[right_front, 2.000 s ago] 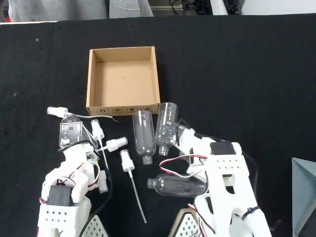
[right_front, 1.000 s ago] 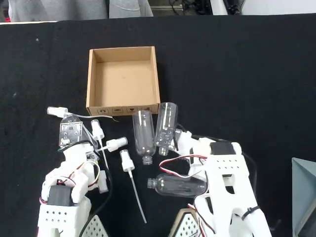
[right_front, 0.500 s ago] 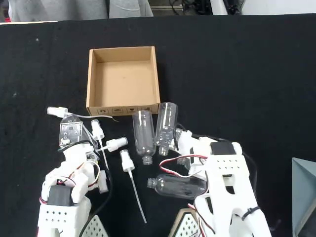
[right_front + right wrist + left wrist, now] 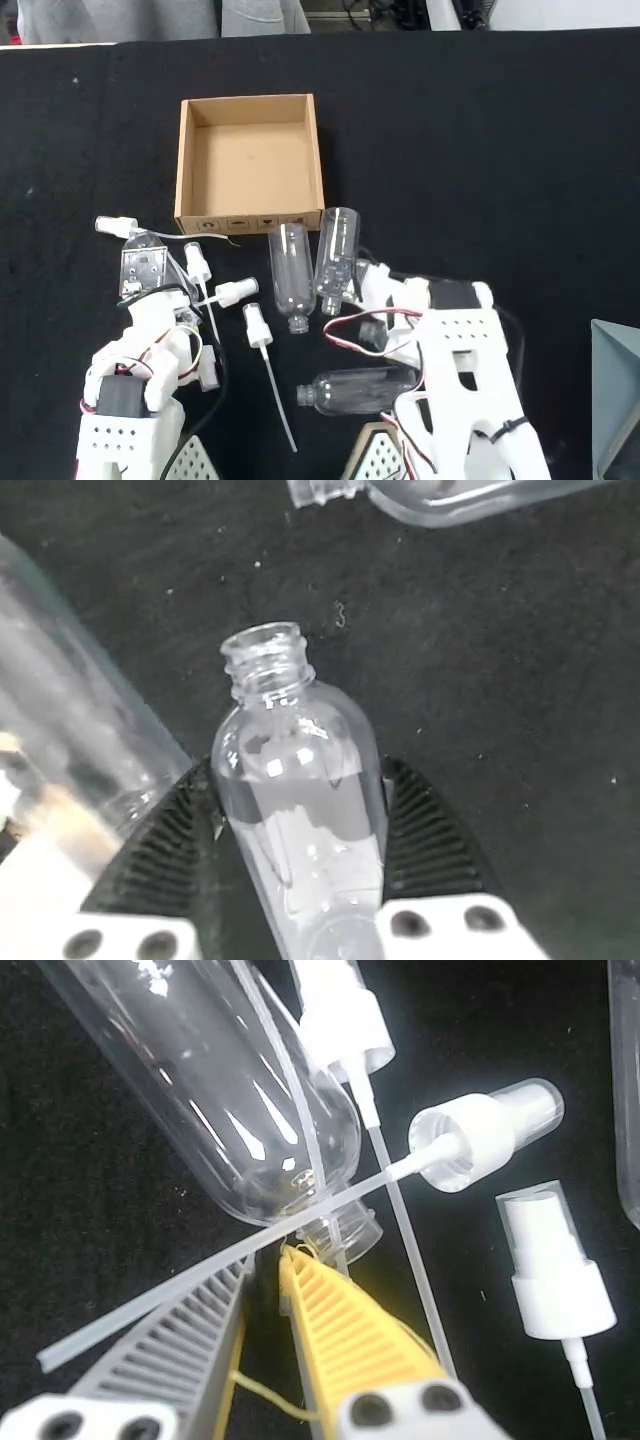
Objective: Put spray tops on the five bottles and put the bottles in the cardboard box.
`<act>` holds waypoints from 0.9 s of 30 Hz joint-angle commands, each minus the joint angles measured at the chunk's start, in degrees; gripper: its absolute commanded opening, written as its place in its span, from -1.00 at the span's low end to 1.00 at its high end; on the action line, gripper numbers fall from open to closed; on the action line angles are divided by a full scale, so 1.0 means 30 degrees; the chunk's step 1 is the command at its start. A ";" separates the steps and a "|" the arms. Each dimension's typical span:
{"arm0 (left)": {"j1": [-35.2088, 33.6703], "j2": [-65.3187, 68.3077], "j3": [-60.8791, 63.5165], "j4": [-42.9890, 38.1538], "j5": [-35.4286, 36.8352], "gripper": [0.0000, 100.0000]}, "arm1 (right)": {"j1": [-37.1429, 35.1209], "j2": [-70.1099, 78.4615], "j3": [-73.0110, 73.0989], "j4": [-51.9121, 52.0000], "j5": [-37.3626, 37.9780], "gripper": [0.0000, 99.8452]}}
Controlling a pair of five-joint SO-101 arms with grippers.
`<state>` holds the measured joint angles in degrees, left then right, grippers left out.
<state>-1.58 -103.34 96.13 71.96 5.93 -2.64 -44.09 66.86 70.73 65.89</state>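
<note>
The right end effector point(image 4: 298, 772) is clenched around a clear bottle point(image 4: 285, 720) near the front edge of the counter point(image 4: 500, 150). The left end effector point(image 4: 272, 1255) is closed on nothing, tips at a second bottle point(image 4: 220, 1090). The cardboard box point(image 4: 316, 150) sits left of centre, with spray tops point(image 4: 236, 292) before it.
</note>
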 commanded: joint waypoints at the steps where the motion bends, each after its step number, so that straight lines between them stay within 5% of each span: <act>1: -0.0132 -0.0088 0.0454 0.0117 -0.0176 -0.93 | -0.0381 -0.0044 -0.2183 0.0967 -0.1114 -0.89; 27: -0.0132 -0.0088 0.0454 0.0117 -0.0176 -0.93 | -0.0440 -0.0044 -0.4615 0.3282 -0.5626 -0.89</act>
<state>-1.58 -103.34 96.13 71.96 5.93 -2.64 -44.09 56.48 80.04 49.98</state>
